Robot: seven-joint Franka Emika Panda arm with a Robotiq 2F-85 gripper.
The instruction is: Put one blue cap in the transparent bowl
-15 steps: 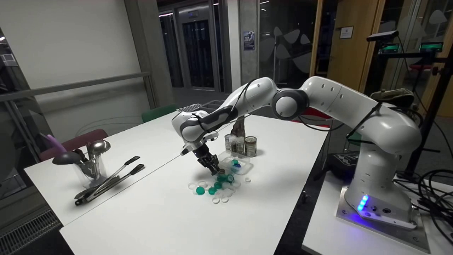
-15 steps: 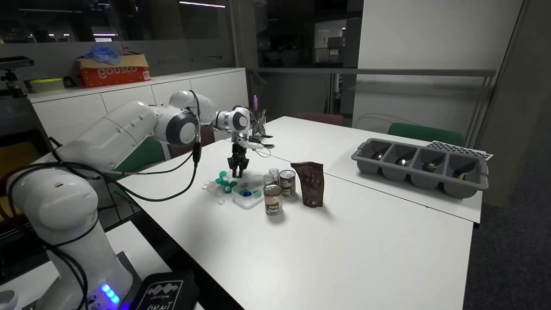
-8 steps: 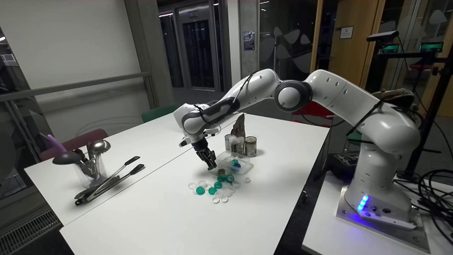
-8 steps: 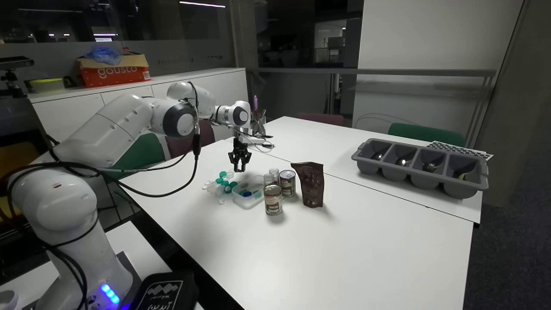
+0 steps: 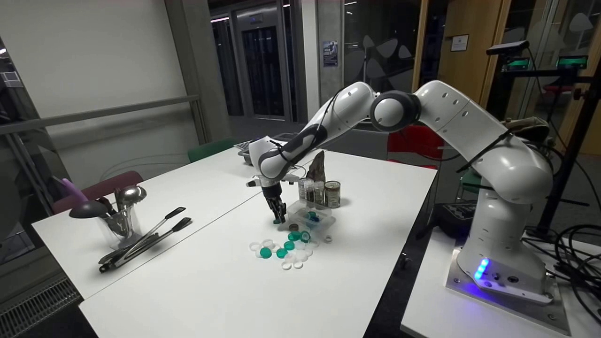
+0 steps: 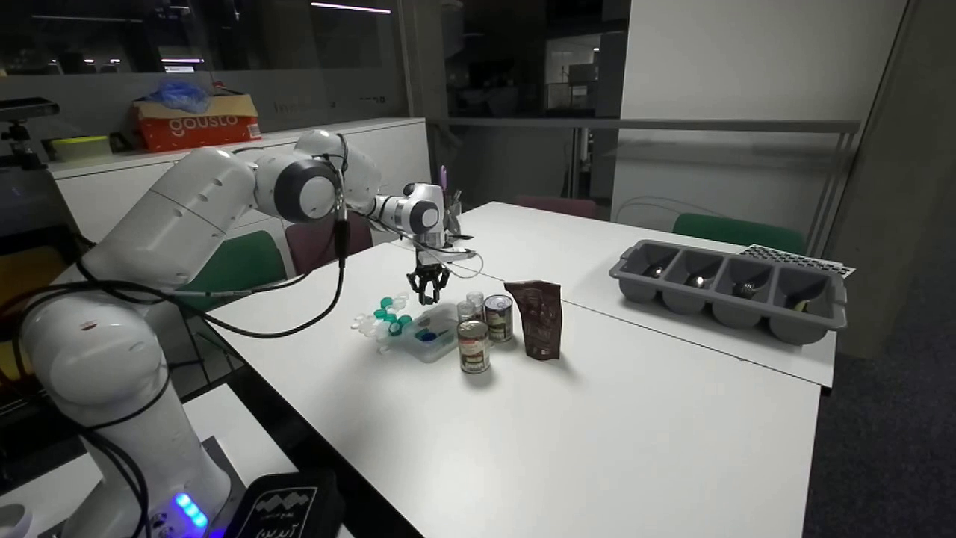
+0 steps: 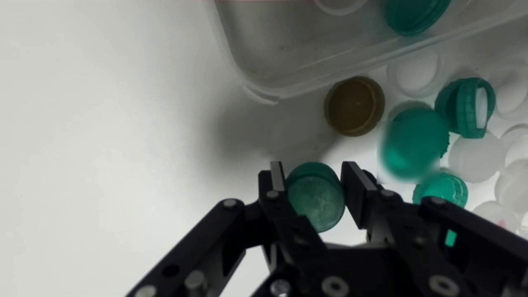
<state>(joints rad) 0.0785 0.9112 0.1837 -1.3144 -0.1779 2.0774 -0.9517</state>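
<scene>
My gripper (image 7: 313, 175) is shut on a teal-green cap (image 7: 317, 202), held tilted between the fingertips above the table. The cap shows at the fingertips in an exterior view (image 5: 276, 221). The gripper also shows in an exterior view (image 6: 429, 300). The transparent bowl shows as a clear container with straight sides and rounded corners (image 7: 297, 86); it also stands beside the gripper in an exterior view (image 5: 328, 225). A dark blue cap (image 6: 428, 337) lies in it, also seen in an exterior view (image 5: 315, 218); a green cap (image 7: 414, 14) lies in it too.
A brown cap (image 7: 354, 106) lies just outside the container's wall. Several green (image 5: 265, 252) and white caps (image 5: 286, 265) lie on the table (image 5: 211, 291). Cans (image 6: 474, 347), small jars and a brown pouch (image 6: 539, 321) stand close to the container.
My gripper has moved from beside the loose caps towards the container and cans, and the hand has turned more upright. The green cap at the fingertips now shows.
</scene>
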